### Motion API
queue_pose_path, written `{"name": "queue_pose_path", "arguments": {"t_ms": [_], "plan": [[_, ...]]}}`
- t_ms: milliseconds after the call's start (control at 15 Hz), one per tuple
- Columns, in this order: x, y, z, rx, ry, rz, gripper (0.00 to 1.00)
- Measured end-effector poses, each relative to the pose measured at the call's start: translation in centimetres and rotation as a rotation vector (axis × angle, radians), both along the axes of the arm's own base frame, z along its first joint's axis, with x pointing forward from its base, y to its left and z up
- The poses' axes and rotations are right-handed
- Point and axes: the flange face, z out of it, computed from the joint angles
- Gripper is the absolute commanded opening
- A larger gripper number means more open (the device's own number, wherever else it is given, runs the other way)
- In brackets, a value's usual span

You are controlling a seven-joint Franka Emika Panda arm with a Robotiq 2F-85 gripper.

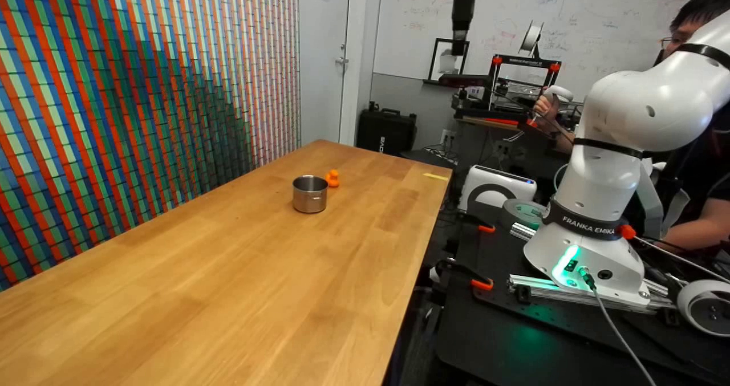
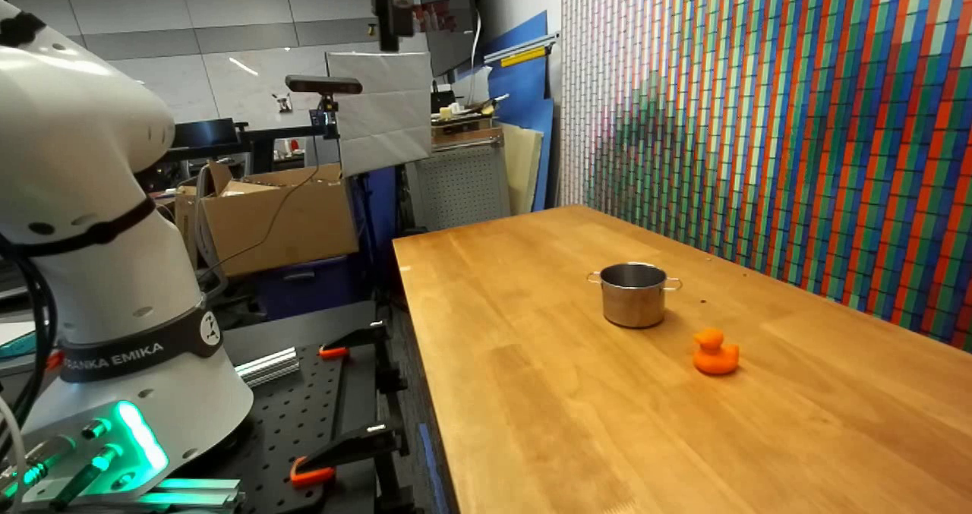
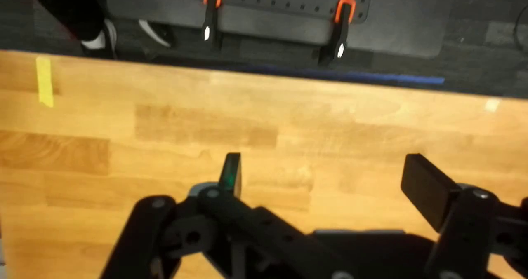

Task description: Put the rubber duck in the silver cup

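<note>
The orange rubber duck point(image 1: 332, 178) sits upright on the wooden table close beside the silver cup point(image 1: 309, 194). In an exterior view the duck point(image 2: 715, 353) shows a short gap from the cup point(image 2: 635, 297). The cup stands upright, with two small wire handles; its inside looks dark and its bottom is hidden. My gripper point(image 3: 321, 167) is open, with nothing between its fingers. In both exterior views the gripper point(image 1: 458, 47) hangs high above the table, well away from duck and cup; it also shows at the top of an exterior view point(image 2: 391, 39). The wrist view shows neither duck nor cup.
The wooden table point(image 3: 173, 147) runs along a colourful striped wall point(image 1: 142, 89). A black robot stand point(image 2: 304, 415) with orange-tipped clamps point(image 3: 212, 7) lies across a gap from the table edge. Yellow tape point(image 3: 44, 81) is stuck near one table edge.
</note>
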Motion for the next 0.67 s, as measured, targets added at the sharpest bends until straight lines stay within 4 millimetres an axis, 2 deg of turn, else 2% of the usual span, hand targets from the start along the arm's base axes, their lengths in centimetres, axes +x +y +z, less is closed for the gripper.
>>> {"name": "queue_pose_path", "arguments": {"t_ms": [133, 267, 467, 667], "plan": [[3.6, -1.6, -0.7, -0.041, -0.112, -0.046, 1.00], [7.1, -3.4, -2.4, -0.093, -0.192, -0.093, 1.00], [11.8, -6.3, -6.0, -0.171, -0.251, -0.178, 1.00], [15.4, -8.9, -10.2, -0.234, -0.257, -0.281, 1.00]]}}
